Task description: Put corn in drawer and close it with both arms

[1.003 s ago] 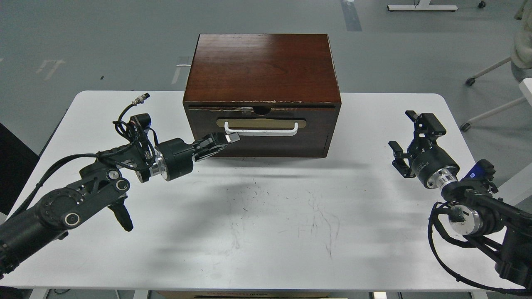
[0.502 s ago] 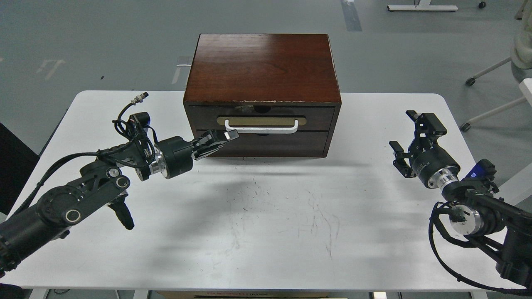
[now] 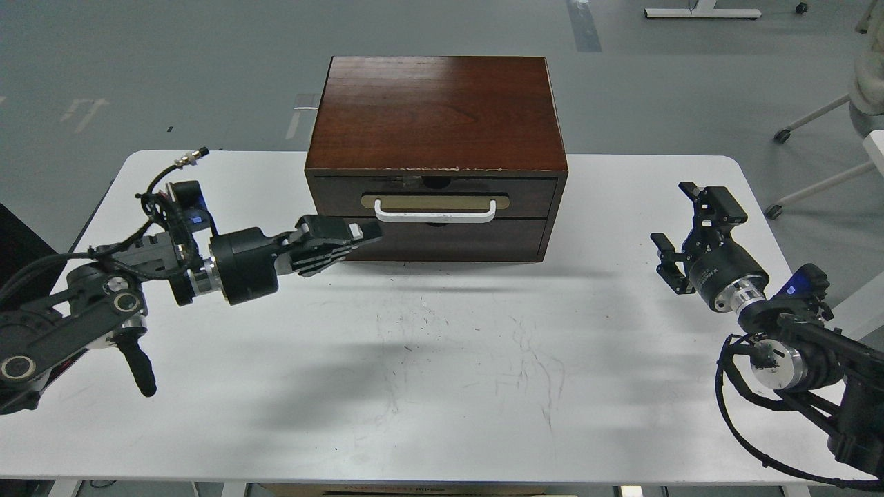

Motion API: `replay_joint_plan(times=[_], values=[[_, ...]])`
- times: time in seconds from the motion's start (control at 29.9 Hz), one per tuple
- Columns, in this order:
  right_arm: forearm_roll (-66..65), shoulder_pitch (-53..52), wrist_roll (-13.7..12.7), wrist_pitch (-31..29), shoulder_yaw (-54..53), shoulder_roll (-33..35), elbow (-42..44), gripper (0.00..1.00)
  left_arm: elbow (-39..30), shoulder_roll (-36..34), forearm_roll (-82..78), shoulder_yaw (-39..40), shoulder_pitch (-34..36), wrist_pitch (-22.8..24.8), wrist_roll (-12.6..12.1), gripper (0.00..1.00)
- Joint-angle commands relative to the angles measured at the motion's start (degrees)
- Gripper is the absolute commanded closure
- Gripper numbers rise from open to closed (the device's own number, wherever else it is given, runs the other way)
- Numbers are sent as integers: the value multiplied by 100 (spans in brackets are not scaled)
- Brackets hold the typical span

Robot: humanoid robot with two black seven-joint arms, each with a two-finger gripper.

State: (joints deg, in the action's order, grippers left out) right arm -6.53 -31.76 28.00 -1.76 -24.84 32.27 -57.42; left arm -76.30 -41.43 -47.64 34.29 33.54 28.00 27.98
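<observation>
The drawer (image 3: 532,197), dark red-brown with a white bar handle (image 3: 435,215) on a tan plate, sits flush in the front of the wooden box (image 3: 435,110). The corn is out of view. My left gripper (image 3: 369,235) is shut and empty. It points right, just in front of the box's lower left front, below and left of the handle. My right gripper (image 3: 680,219) is open and empty, raised above the table's right side, well apart from the box.
The box stands at the back middle of the white table (image 3: 442,359). A plain dark panel (image 3: 469,240) sits under the drawer. Chair legs (image 3: 808,124) and grey floor lie beyond the table's right edge.
The drawer went from slightly pulled out to flush with the box. My left arm then drew back to the left and up. The right arm hardly moved.
</observation>
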Motion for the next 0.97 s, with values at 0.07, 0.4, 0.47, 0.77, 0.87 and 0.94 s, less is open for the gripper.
replay_joint_plan(times=[0.07, 0.4, 0.47, 0.77, 0.87, 0.94], values=[[3, -120, 0, 9, -82, -10, 3, 0, 176, -85, 1423, 437, -6, 0, 2, 0], [-6, -173, 0, 44, -82, -98, 38, 0, 1133, 20, 2179, 455, -488, -311, 2, 0], [3, -173, 0, 44, -82, -142, 47, 0, 1327, 73, 2241, 438, -567, -269, 2, 0], [3, -164, 0, 35, -47, -282, 3, 0, 1381, 275, 2874, 455, -1148, -75, 2, 0], [3, -147, 0, 35, -39, -283, 3, 0, 1372, 293, 2874, 455, -1183, -75, 2, 0], [3, -112, 0, 35, -39, -283, -32, 0, 1381, 293, 2874, 455, -1218, -75, 2, 0]])
